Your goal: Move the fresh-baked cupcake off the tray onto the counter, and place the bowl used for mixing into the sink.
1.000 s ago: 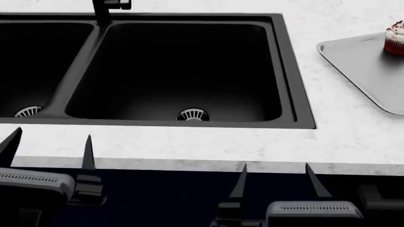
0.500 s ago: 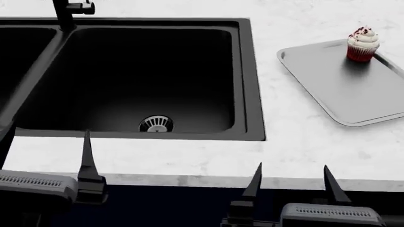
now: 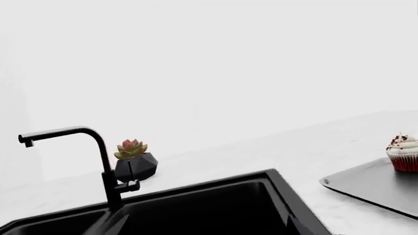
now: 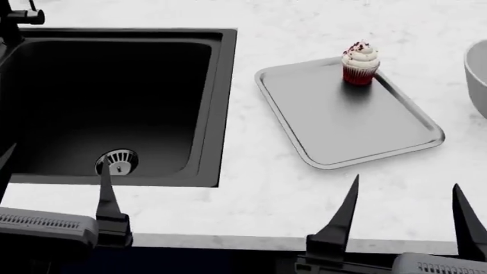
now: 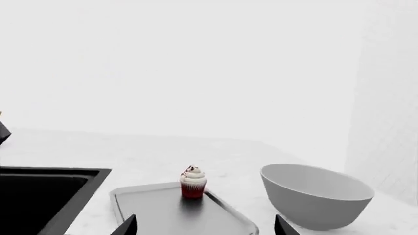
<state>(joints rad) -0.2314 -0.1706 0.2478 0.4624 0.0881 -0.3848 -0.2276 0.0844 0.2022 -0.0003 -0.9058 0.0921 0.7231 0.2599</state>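
Note:
The cupcake (image 4: 360, 63), with a red wrapper and white frosting, stands at the far end of the silver tray (image 4: 343, 123) on the white marble counter (image 4: 266, 194). The white bowl (image 4: 478, 74) shows only partly at the right edge, beyond the tray. The black sink (image 4: 114, 97) lies at the left. My left gripper (image 4: 57, 171) is open and empty at the counter's front edge, before the sink. My right gripper (image 4: 405, 182) is open and empty at the front edge, before the tray. The right wrist view shows the cupcake (image 5: 193, 182), tray (image 5: 170, 213), bowl (image 5: 316, 196) and open gripper (image 5: 205, 227).
A black faucet (image 3: 98, 156) rises behind the sink, with a small succulent in a black pot (image 3: 134, 161) behind it by the white wall. In the left wrist view the cupcake (image 3: 404, 152) and tray (image 3: 375, 183) show at the frame's edge.
The head view has swung to the right: the sink slid left, the tray and cupcake came toward the middle, and the bowl's edge came into view. Both grippers stay open and empty.

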